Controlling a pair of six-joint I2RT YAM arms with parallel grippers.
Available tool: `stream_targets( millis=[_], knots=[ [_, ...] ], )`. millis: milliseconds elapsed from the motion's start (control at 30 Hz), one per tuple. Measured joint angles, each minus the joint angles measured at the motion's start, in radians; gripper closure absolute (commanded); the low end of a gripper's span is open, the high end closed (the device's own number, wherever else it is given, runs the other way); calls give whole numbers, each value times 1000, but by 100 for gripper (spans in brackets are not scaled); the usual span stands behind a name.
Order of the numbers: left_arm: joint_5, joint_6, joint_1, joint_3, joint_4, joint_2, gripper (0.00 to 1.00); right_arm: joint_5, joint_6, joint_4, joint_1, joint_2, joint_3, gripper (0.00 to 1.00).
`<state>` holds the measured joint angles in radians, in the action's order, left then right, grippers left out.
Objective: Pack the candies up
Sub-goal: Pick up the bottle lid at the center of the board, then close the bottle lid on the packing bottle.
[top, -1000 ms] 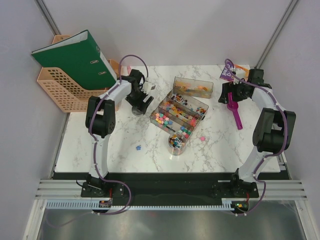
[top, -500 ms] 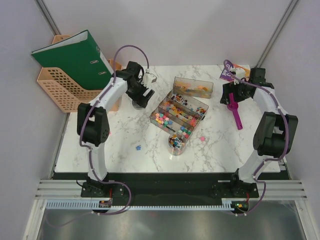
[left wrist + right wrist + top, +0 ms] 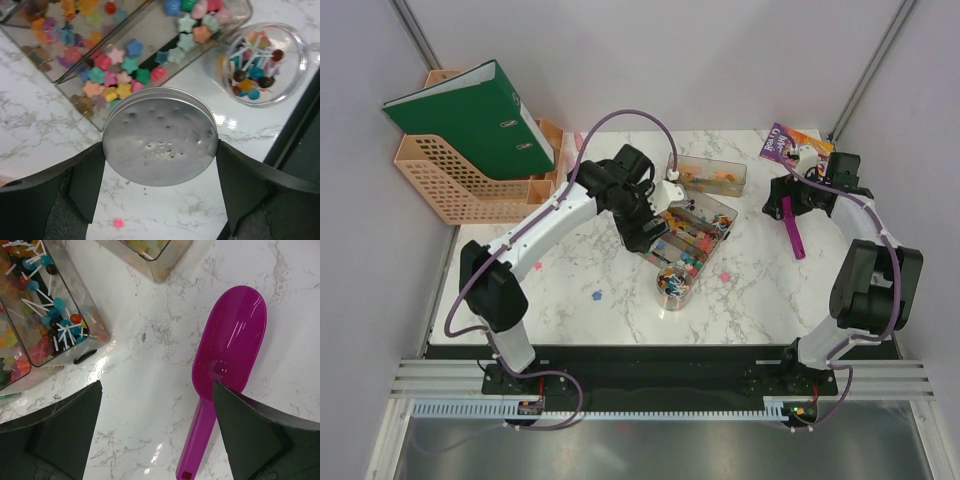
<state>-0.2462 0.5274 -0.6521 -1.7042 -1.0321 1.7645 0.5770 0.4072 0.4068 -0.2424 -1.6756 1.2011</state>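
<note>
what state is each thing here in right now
left fingers, closed on the metal lid's rim
metal lid, held above the table, off the round jar
round jar, open, holding lollipops
purple scoop, empty, lying flat, not held
right fingers, open above the purple scoop
clear trays, uncovered, holding candies
green binder, closed

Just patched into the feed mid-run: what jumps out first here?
A round metal lid sits clamped in the left gripper, hanging over the clear trays of bright star candies mid-table. Beside the trays stands a small round jar of lollipops, uncovered. On the right, a purple scoop lies on the marble table beneath the open right gripper.
</note>
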Motion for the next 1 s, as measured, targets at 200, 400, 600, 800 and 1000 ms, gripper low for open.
stream_targets(
  millis=[200,400,600,800,1000],
  knots=[
    [-51,-8,-94,22,-50,-18,15,18,13,-31,0,81,-55,2],
    [-74,-67,-174,23,-58,-2,14,10,5,-39,0,120,-117,2],
    [-72,-111,-242,23,-47,47,14,9,-7,-55,-4,153,-207,2],
    [-68,-127,-260,2,-32,129,13,10,-7,-65,-7,169,-230,2],
    [-58,-138,-264,-11,-17,176,14,10,-5,-87,-21,175,-247,2]
  ],
)
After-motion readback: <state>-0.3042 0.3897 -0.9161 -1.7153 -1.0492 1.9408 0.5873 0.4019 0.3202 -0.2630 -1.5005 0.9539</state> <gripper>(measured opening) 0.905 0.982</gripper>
